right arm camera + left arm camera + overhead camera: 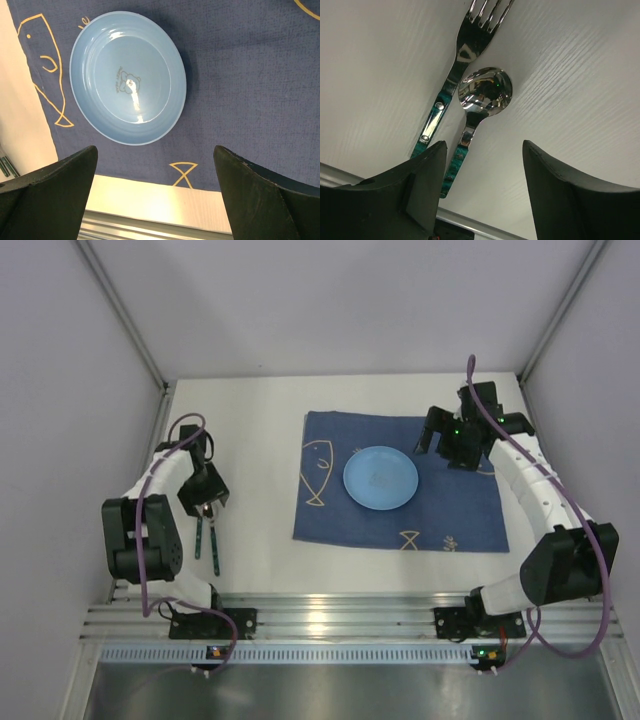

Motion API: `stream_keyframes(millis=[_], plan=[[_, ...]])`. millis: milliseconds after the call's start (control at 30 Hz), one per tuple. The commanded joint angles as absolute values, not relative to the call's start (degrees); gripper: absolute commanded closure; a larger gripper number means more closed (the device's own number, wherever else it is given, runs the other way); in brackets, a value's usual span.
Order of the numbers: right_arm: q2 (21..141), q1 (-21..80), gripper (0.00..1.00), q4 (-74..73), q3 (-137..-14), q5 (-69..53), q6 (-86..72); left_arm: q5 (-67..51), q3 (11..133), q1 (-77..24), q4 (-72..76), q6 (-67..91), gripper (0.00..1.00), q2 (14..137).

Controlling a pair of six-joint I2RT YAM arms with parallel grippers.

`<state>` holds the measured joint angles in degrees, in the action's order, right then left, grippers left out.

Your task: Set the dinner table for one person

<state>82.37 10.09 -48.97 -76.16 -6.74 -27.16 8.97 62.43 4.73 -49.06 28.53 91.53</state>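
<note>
The white dinner table carries a dark blue fish-print cloth with a light blue plate on it. A fork and a spoon, both with green handles, lie side by side on the bare table at the left. In the left wrist view the fork lies left of the spoon. My left gripper is open and empty just above them. My right gripper is open and empty above the cloth, right of the plate.
The ribbed aluminium rail runs along the near edge, past the arm bases; it also shows in the right wrist view. Grey walls close in the left, right and back. The cloth ends short of the near table edge.
</note>
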Motion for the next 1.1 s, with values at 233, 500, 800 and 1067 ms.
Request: stream_keyframes(millis=[233, 500, 800, 1067], plan=[[82.35, 10.72, 0.00, -46.41, -76.64, -6.07, -26.19, 7.12, 61.88, 4.92, -56.08, 26.54, 0.37, 94.04], [81.92, 10.72, 0.00, -46.49, -76.55, -4.66, -25.58, 5.10, 58.54, 5.45, -52.12, 24.61, 0.49, 98.52], [81.30, 10.46, 0.00, -46.58, -76.29, -2.99, -24.96, 7.56, 58.19, 7.21, -49.49, 22.85, 0.71, 103.70], [82.09, 10.28, 0.00, -46.76, -76.99, -2.28, -24.52, 6.59, 61.42, 5.72, -48.16, 20.92, 1.00, 103.72]])
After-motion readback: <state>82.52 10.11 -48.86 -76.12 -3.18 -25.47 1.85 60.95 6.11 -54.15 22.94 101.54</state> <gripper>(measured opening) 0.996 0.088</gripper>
